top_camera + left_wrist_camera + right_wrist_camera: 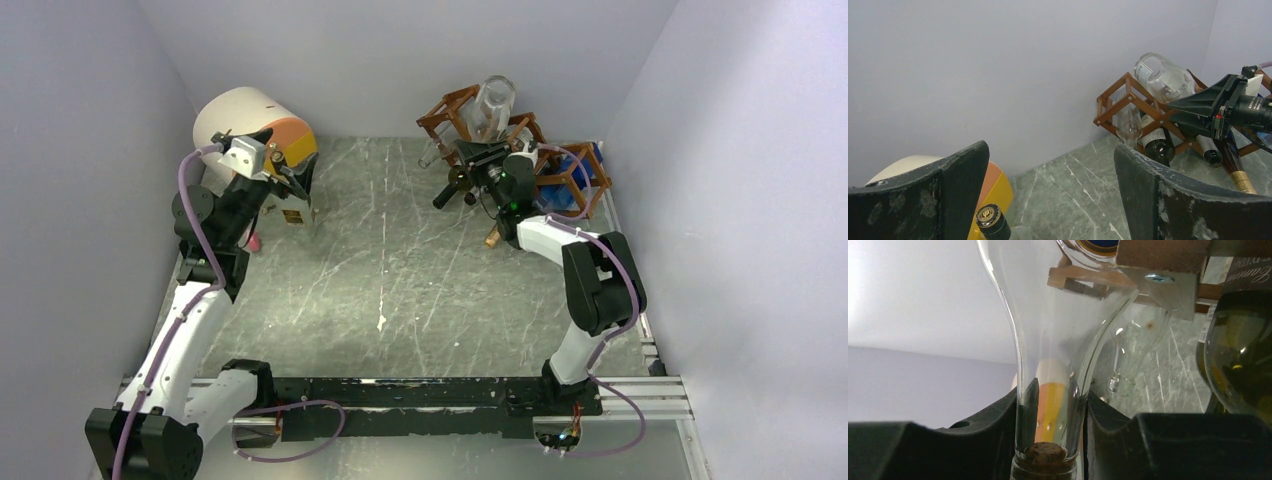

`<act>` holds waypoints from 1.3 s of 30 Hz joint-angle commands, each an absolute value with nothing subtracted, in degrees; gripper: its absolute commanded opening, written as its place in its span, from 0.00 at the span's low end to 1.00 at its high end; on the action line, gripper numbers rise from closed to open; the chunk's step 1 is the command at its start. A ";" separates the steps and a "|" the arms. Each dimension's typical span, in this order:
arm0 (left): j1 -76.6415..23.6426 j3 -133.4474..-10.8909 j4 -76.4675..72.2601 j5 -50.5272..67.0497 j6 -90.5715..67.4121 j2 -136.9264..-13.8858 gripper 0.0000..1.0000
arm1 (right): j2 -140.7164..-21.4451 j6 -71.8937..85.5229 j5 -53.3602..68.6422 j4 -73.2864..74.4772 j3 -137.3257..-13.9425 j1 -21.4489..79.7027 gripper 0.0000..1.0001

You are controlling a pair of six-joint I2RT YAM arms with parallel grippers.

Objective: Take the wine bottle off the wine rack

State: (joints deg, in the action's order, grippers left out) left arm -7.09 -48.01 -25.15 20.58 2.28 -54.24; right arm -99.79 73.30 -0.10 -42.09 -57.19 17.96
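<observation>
Where the left wall meets the back wall [400, 60], white-and-orange cylinder [250, 125], filling the corner. Left gripper [1050, 170] just in front of it, fingers spread wide, nothing between the pads. At the lower edge of the left wrist view, gold-capped dark bottle top [991, 220]; body cut off.

Marbled tabletop [400, 260]: broad stretch between the two arms, which stand well apart.

Wine rack [520, 130]: far right corner, close to the back wall and the right wall [720, 150], little room behind or beside it.

Wine bottle [1048, 315]: clear glass, corked, lying tilted on top of the rack, base raised toward the back wall.

Right gripper [1050, 420]: clamped on the bottle's neck just by the cork [1046, 452]. Its black body hides that neck in the other two views.

Dark bottles [1158, 142] in the lower cubbies, partly screened by lattice and gripper. Second clear glass vessel [1128, 125] at the rack's left; kind unclear. Blue item [580, 175] at the rack's right end; cannot be identified.
</observation>
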 commanded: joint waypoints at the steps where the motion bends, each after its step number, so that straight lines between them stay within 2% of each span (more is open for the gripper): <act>1: -8.08 -47.48 -27.33 19.50 3.68 -53.23 0.99 | -95.02 73.49 2.95 -54.93 -57.77 17.73 0.00; 39: -15.14 -47.28 -25.22 17.00 8.58 -54.07 1.00 | -88.47 79.21 6.05 -60.58 -54.52 15.62 0.00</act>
